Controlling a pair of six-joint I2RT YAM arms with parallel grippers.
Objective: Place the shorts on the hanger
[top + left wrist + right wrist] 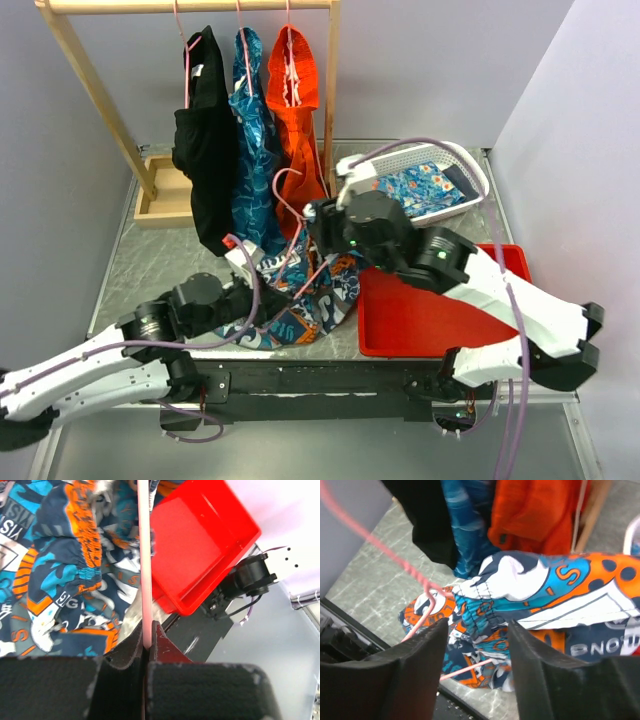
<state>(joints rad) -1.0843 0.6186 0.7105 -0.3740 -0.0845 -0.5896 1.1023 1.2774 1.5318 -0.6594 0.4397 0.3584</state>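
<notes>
The shorts [318, 300], navy, white and orange, hang bunched from the hanger in front of the arms. They also show in the left wrist view [60, 575] and the right wrist view [530, 592]. The pink wire hanger [287, 203] stands tilted above them with its hook upward. My left gripper [241, 260] is shut on the hanger's wire [146, 555]. My right gripper [320, 224] is open just above the shorts, its fingers [415, 670] either side of the waistband. The hanger's wire [385, 547] passes to its left, and part of the hanger is hidden in the cloth.
A wooden rack [90, 80] at the back holds black [205, 140], teal [250, 130] and orange [293, 90] garments on pink hangers. A white basket [470, 165] holds floral cloth. A red tray [430, 310] lies right of the shorts. A wooden box [165, 195] sits back left.
</notes>
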